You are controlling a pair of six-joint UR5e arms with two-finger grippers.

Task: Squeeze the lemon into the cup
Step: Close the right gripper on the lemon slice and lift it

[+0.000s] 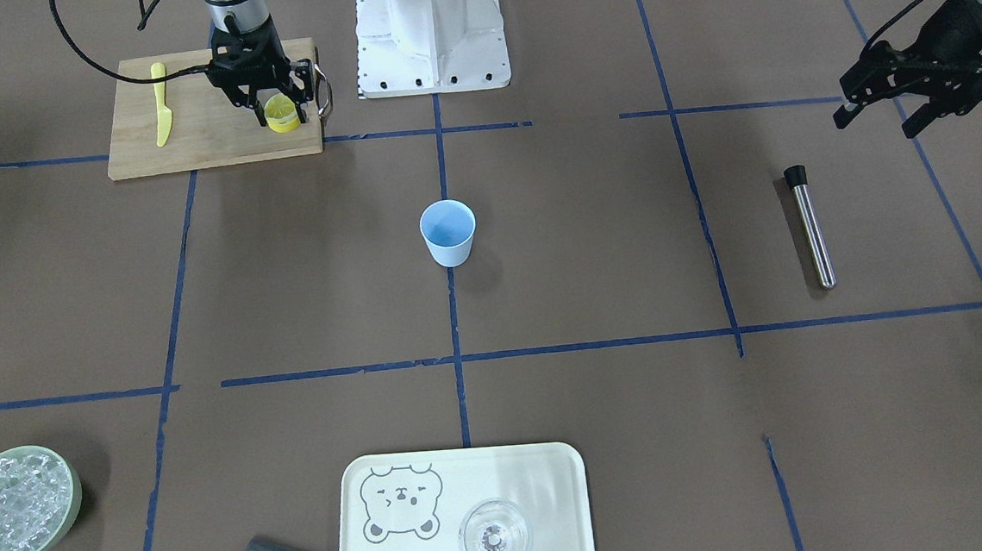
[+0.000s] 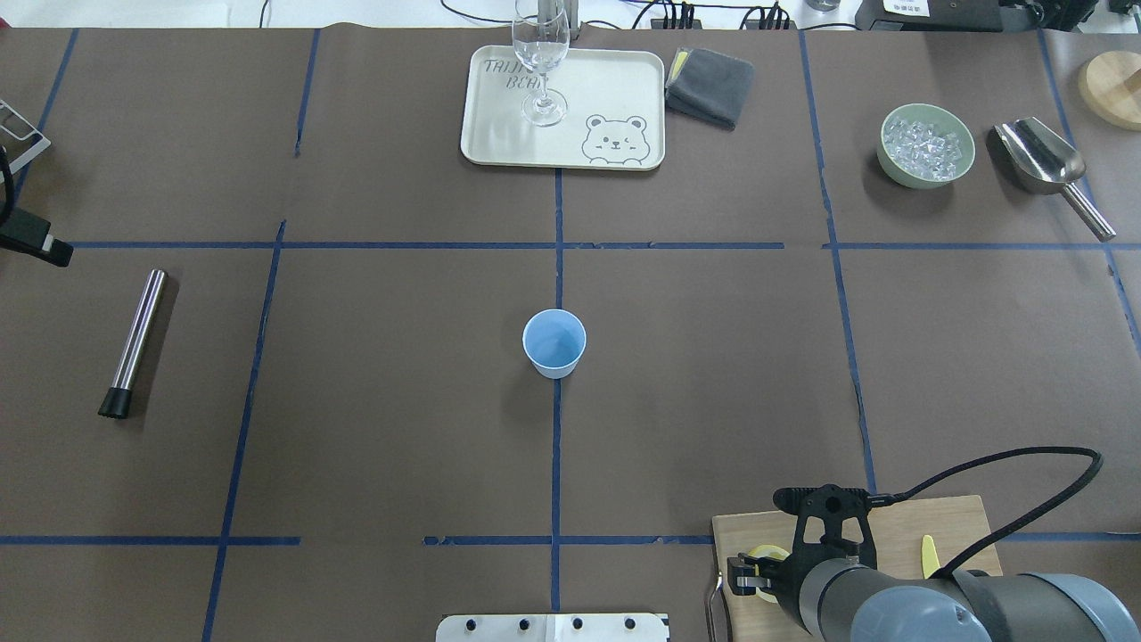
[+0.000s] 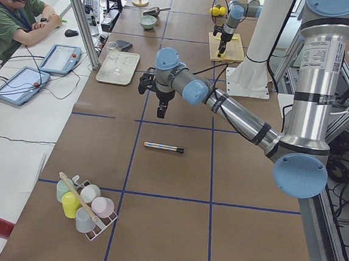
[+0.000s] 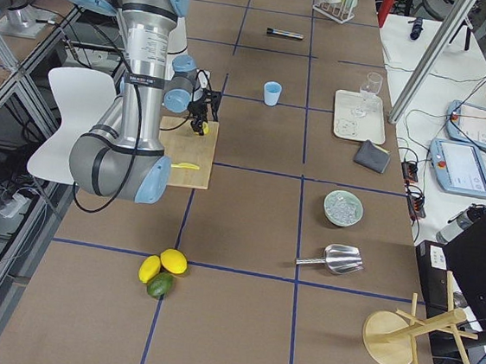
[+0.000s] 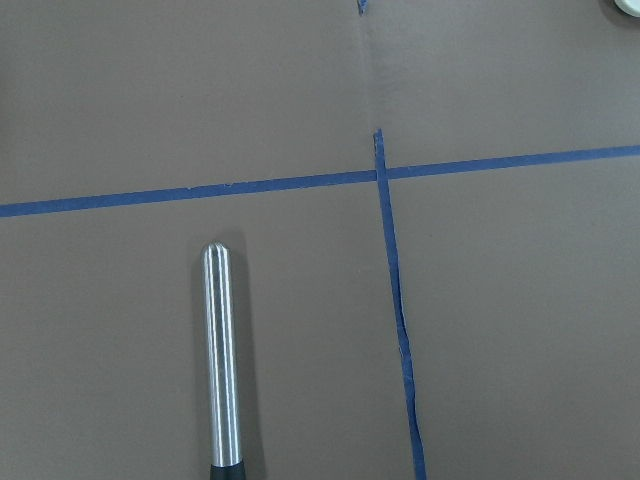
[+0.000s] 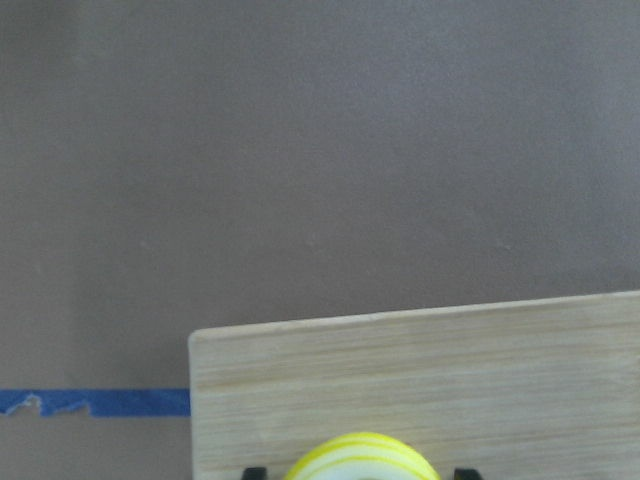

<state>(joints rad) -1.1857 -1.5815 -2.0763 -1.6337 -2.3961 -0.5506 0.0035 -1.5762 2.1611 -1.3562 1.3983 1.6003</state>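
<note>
Right gripper (image 1: 281,117), jaws open, straddles small round yellow sliced lemon (image 1: 282,119) on wooden board (image 1: 187,132); farther light-blue plastic cup (image 1: 448,233) empty, grasp and squeeze pending.

Right gripper (image 4: 203,119) low over a wooden board (image 4: 189,155), the light-blue cup (image 4: 272,93) well apart farther along.

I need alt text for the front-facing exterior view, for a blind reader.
The right tool straddles the lemon piece on a cutting board, far from the light-blue cup in the middle. The left tool hangs open near a steel rod.
</note>
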